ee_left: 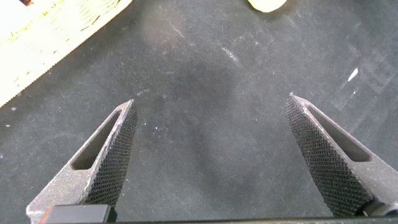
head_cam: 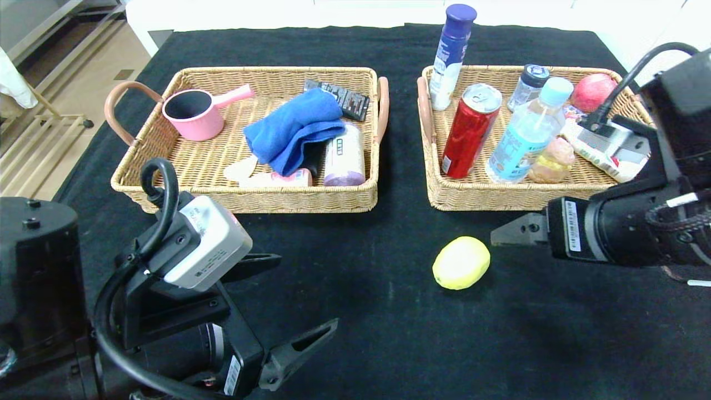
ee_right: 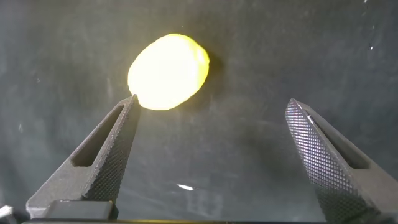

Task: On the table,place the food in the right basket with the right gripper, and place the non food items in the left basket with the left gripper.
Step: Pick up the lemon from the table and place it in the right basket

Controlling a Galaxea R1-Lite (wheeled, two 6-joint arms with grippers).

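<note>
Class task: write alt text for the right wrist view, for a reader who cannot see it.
A yellow lemon lies on the black cloth of the table, just beyond one fingertip of the right tool, whose two textured black fingers stand wide open and hold nothing.

Blue cloth [head_cam: 294,129] hides most of the spoon [head_cam: 240,168].

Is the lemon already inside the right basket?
No, the lemon lies on the black table, in front of the right basket and outside it.
</note>
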